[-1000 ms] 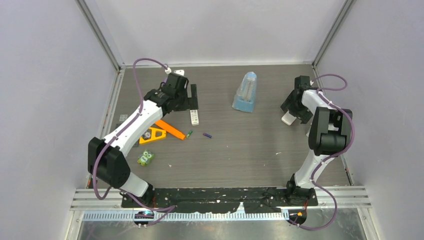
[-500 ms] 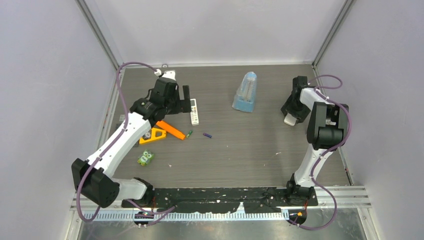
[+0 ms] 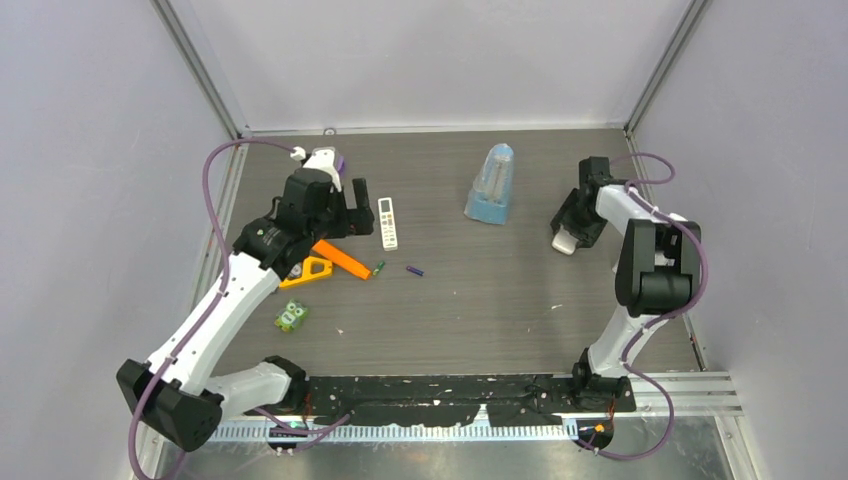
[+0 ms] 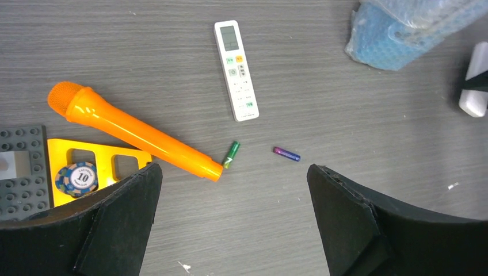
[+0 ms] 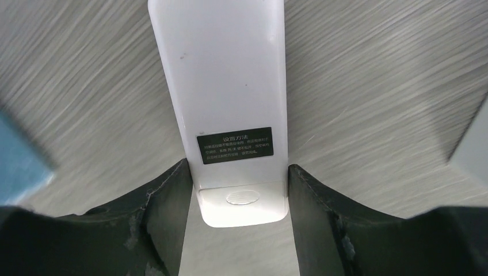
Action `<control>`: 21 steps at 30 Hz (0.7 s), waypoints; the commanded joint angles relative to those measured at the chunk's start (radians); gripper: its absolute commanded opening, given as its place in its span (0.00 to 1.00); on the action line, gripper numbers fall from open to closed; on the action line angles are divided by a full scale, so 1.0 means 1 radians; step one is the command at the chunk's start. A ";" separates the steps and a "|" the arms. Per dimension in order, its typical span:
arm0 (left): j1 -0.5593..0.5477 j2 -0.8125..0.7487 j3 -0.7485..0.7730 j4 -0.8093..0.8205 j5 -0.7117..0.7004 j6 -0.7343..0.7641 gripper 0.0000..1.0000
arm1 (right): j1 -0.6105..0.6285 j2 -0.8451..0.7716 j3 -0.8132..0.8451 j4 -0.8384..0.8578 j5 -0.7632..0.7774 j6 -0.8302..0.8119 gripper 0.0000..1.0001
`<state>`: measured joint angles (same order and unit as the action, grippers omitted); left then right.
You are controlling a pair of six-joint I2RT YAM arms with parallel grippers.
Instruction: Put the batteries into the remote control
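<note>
Batteries: the green battery [image 4: 231,154] and the purple battery [image 4: 286,154] lie loose on the table [image 4: 357,190], slightly apart. Neither is loaded.
Batteries from left claw: beneath it, in the gap between its fingers.
Left claw [image 4: 233,168]: spread wide, empty, hanging above the table.
Face-up remote [image 4: 236,70]: just beyond the batteries from the left claw, with nothing touching it.
Orange toy microphone [image 4: 132,131]: its tip is beside the green battery.
Face-down remote [image 5: 230,109]: back up with the label showing; the cover looks unopened.
Right claw [image 5: 236,169]: clamped on that remote's sides, near its end.
Done: apparently only the grip on one remote.
Left: open the compartment, fetch both cells, seat them.
</note>
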<state>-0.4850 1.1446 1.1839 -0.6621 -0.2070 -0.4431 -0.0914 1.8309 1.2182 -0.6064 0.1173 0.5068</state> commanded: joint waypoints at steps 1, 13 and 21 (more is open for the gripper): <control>-0.003 -0.094 -0.041 0.044 0.076 -0.009 0.99 | 0.085 -0.203 -0.041 0.013 -0.136 0.008 0.22; -0.003 -0.307 -0.181 0.228 0.457 -0.105 0.99 | 0.398 -0.841 -0.327 0.181 -0.576 0.045 0.23; -0.004 -0.371 -0.276 0.689 0.782 -0.453 0.99 | 0.490 -1.047 -0.446 0.636 -0.936 0.258 0.28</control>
<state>-0.4850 0.7963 0.9615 -0.3626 0.3347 -0.6796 0.3721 0.8436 0.7963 -0.2989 -0.6003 0.6212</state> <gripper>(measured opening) 0.989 0.625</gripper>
